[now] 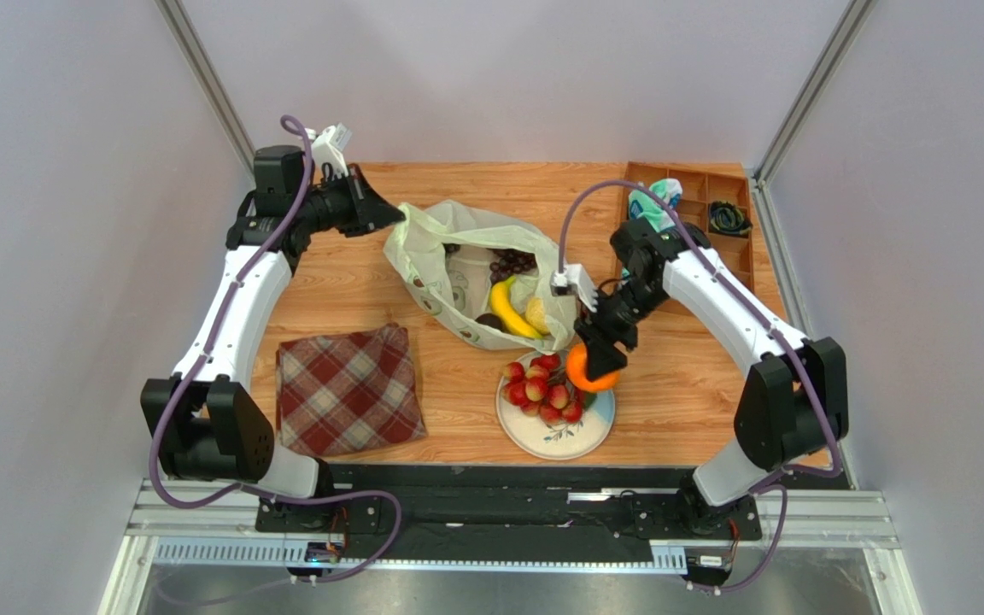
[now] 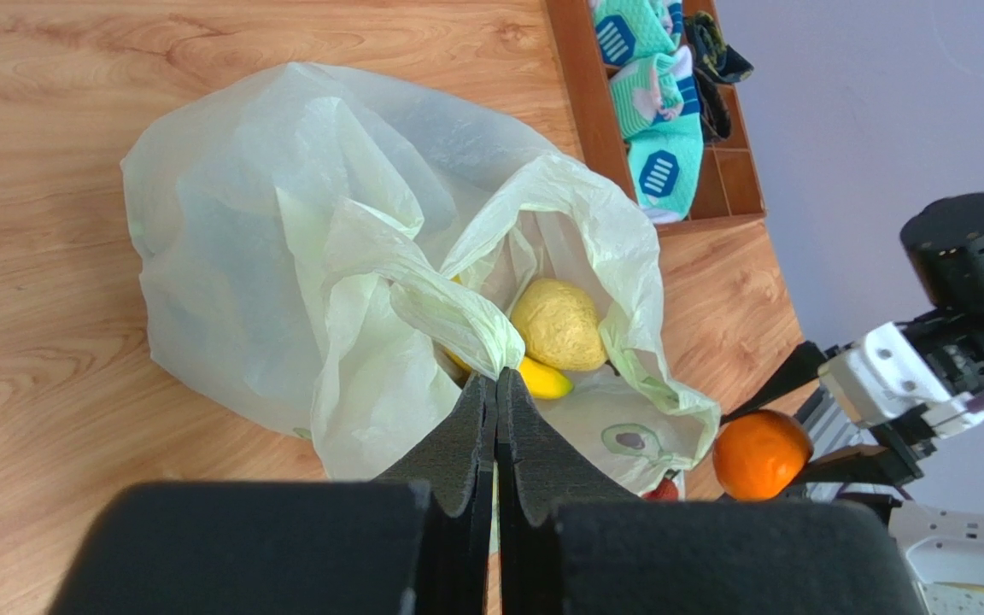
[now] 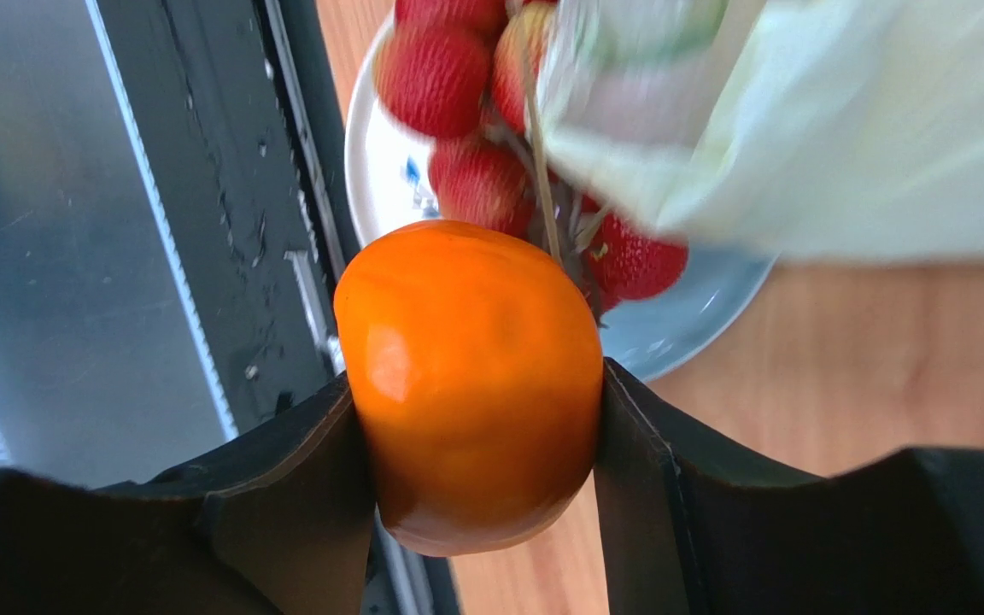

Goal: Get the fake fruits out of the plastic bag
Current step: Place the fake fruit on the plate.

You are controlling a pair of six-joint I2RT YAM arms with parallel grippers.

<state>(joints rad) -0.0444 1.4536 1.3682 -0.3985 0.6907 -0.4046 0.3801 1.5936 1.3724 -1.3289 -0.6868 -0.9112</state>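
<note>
Jaws of the right gripper (image 3: 474, 397) clench a glossy plastic orange (image 1: 590, 369) over the rim of the round white-and-blue plate (image 1: 561, 449), just beside its red grape bunch (image 1: 540, 388). Left gripper (image 2: 497, 385) jaws pinch an edge of the crinkly pale-green plastic bag (image 2: 241, 218); a yellow banana (image 1: 510, 311) and yellowish pear (image 2: 559, 324) lie inside.

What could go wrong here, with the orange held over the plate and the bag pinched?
1. The glossy orange is gripped only at its sides by the right gripper, over the edge of the plate beside the red grape bunch. Released there, it might roll off.
2. The left gripper pinches a thin fold of the plastic bag. It could slip free, or a pull might spill the pear.
</note>
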